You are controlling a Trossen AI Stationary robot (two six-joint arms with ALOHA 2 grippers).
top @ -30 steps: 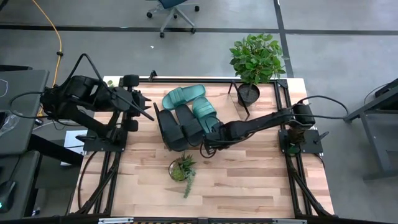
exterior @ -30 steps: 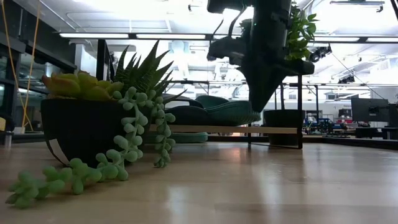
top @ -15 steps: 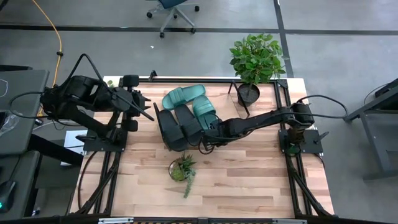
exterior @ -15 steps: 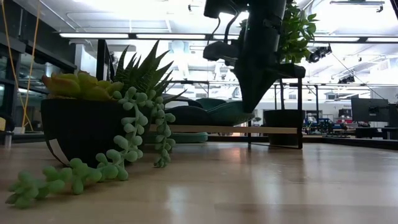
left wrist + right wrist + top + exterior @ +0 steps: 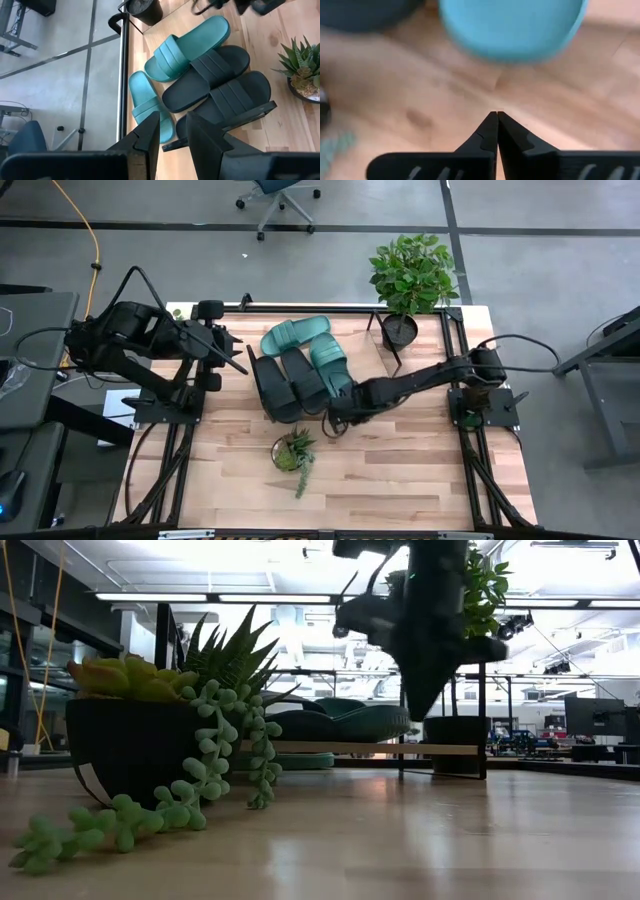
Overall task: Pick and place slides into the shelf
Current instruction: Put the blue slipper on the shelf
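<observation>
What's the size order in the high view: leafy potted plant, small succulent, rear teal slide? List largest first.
1. Leafy potted plant: clearly largest, though taller, so nearer the camera.
2. Rear teal slide.
3. Small succulent: close to the slide, unsure.

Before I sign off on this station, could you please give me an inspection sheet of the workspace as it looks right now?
Surface: wooden table, bare at the front.
Job's things: two black slides and two green slides clustered on and beside the shelf at the back.
Clutter: small succulent pot near the middle; leafy potted plant at the back right corner.
Grippers: right gripper shut, empty, over the wood just in front of a green slide; left gripper open, raised at the left edge.
Cables: yellow cable on the floor, back left.
Surroundings: office chair behind the table; no people seen.
</observation>
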